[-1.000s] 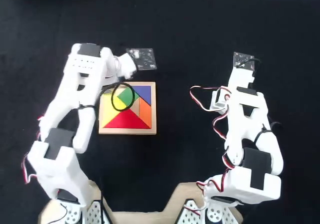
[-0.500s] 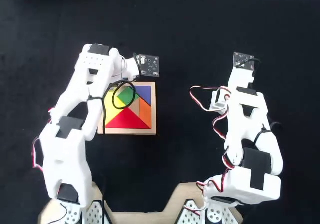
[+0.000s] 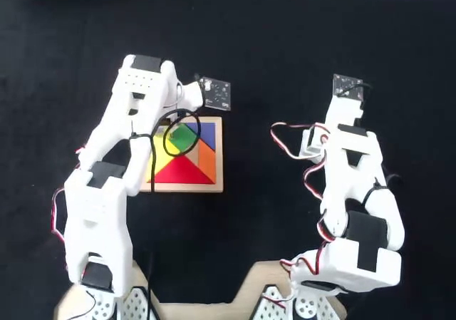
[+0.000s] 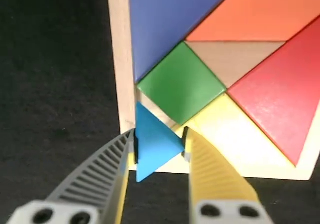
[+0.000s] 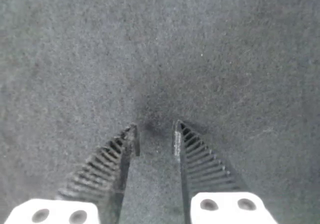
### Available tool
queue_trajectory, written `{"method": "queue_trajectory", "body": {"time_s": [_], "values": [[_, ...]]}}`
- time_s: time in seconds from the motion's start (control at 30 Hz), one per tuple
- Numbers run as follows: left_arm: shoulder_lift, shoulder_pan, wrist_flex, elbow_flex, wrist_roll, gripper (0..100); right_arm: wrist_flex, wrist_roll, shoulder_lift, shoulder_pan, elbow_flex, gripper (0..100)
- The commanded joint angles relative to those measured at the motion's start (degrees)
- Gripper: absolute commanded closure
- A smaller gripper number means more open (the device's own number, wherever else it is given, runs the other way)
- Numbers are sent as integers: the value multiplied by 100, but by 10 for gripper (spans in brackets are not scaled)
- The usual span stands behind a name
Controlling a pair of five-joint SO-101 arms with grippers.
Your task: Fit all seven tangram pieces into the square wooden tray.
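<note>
My left fingers (image 4: 159, 136) are clamped on the light blue triangle (image 4: 152, 144), which lies across the rim of the wooden tray (image 4: 116, 59), one corner out over the black tabletop (image 4: 60, 84). Just beyond my fingertips sits the green square (image 4: 181, 82), and past it a tan triangular piece (image 4: 230, 59). Lowering here, I judge, would wedge the triangle on the rim or knock the square loose. My left arm (image 3: 135, 120) stretches out over the tray, wrist bent down. My right fingers (image 5: 156, 134) are slightly apart, empty, right arm (image 3: 349, 163) folded, well apart from the tray.
</note>
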Motion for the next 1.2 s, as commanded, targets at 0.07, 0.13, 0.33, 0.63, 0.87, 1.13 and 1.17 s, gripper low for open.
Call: {"method": "queue_trajectory", "body": {"time_s": [0.07,0.13,0.33,0.63,0.87,1.13,1.17], "values": [[-70,13,70,-303,-387,777,-9,0,-22,-79,-277,874],[-70,13,53,-303,-387,790,-9,0,-22,-88,-277,874],[-70,13,35,-303,-396,798,-9,0,-22,-88,-277,874],[185,-127,-642,-198,-352,798,-9,0,-22,-88,-277,874],[448,-136,-642,-365,-352,798,-9,0,-22,-88,-277,874],[448,-127,756,-1780,-334,798,-9,0,-22,-88,-277,874],[448,-154,993,-2000,-316,798,-9,0,-22,-88,-286,874]]}}
